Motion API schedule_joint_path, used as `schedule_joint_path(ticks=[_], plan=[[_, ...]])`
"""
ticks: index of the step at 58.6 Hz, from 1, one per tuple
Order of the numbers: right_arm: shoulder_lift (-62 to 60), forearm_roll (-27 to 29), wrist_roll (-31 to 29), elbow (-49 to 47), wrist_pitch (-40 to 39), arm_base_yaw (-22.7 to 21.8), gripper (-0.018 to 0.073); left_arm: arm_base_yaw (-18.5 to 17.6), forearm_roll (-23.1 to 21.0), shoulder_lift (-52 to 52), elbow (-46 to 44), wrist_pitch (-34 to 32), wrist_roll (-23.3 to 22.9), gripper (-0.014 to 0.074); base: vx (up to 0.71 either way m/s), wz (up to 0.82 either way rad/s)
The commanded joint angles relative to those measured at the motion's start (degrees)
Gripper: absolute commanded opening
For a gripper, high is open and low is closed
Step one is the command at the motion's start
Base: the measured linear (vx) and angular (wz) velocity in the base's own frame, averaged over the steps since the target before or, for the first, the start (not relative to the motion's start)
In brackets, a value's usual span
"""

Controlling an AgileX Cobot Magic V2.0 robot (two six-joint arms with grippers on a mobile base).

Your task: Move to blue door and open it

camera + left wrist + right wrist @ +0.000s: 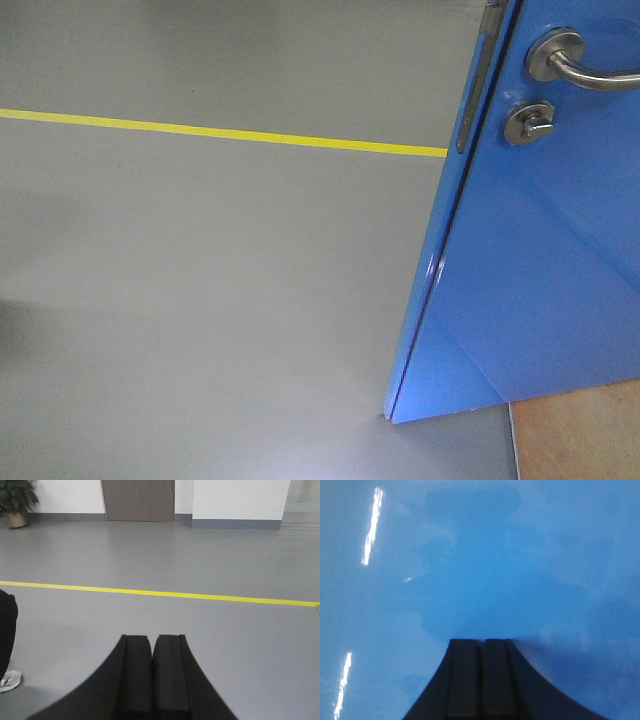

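**Blue door fills the right side; both hands clenched and empty**

In the front view you have the blue door [540, 260] taking up the right side of the frame: a flat, glossy, bright-blue panel that leans in the picture because of the camera angle. Its narrow edge faces you, with a dull metal latch plate [468, 110] set into it near the top. On the door's face sit a silver lever handle [580, 62] on a round base and, just below it, a round lock [528, 122] with a small turn piece. The handle's far end and the top of the door are cut off by the frame.

Left of the door lies smooth, matt gray floor [200, 300], crossed by a thin yellow line [220, 133] that runs up to the door's edge. Below the door's bottom corner you can see a patch of pale wood-coloured surface [580, 435].

Neither hand shows in the front view. Only the right wrist view tells you that the right hand [481, 650] is close to the door [520, 555]: shiny blue fills the frame, with streaks of reflected light and a soft shadow. Whether the tips touch the panel is hard to make out. Its black, ribbed fingers are pressed together, grasping nothing.

The left wrist view looks away from the door, over open floor. The left hand [152, 650] is likewise clenched and empty. Beyond it you get the yellow line again, a brown door [137, 500], white walls [240, 500] and a potted plant [15, 500]. A dark shape [6, 625] at the left edge is cut off and cannot be identified.
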Motion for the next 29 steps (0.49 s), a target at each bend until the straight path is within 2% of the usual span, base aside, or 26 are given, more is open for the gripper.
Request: schedule_joint_path(ticks=[1,29], plan=[[-1.3,1.5,-0.6,-1.9,-2.6,0.2,0.0008,-0.1,-0.2,-0.8,-1.5,-4.9,-0.4,0.0073,0.21,0.00],[-1.3,1.5,-0.6,-1.9,-2.6,0.2,0.0008,-0.1,-0.2,-0.8,-1.5,-4.9,-0.4,0.0073,0.22,0.02]])
